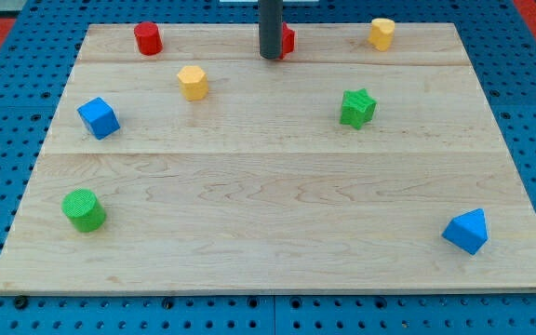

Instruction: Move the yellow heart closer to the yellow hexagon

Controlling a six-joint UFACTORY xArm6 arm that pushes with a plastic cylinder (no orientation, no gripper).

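Observation:
The yellow heart [381, 33] sits near the view's top right of the wooden board [268, 214]. The yellow hexagon [193, 82] lies at the upper left, far from the heart. My tip [270, 57] is at the top middle of the board, between the two yellow blocks and about level with the heart. It touches or stands just in front of a red block [288, 40], which the rod partly hides. The tip is well apart from both yellow blocks.
A red cylinder [148, 38] stands at the top left. A blue cube [98, 117] and a green cylinder [84, 209] are on the left side. A green star [357, 107] lies below the heart. A blue triangular block [465, 231] is at the bottom right.

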